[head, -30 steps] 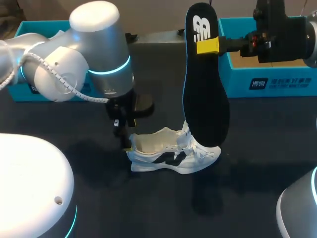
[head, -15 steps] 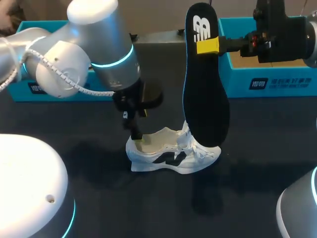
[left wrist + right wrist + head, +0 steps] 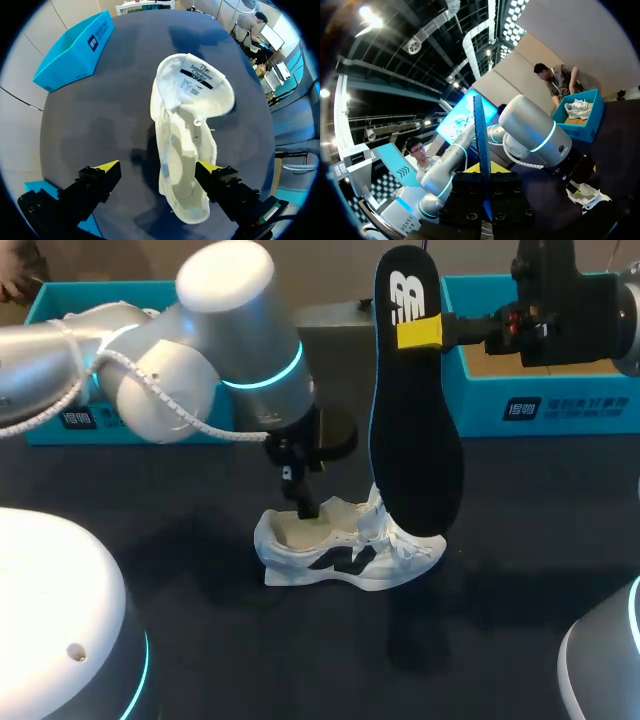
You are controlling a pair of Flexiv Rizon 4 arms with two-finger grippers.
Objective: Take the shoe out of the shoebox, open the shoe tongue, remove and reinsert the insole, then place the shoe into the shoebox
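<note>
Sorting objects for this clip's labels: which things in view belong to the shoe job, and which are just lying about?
Job: white shoe; black insole, clamped in right tool; open left tool at the shoe; blue shoebox at right.
Lying about: second blue box at left, unless that one is the shoe's.

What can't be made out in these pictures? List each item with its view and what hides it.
Head view: part of the shoe's opening is hidden by the near fingertip of the left claw, so contact is unclear.
Head view: the shoe's laced front is partly behind the insole.
Head view: the shoebox interior is mostly covered by the right arm.
Right wrist view: the insole shows edge-on only, faces unseen.
</note>
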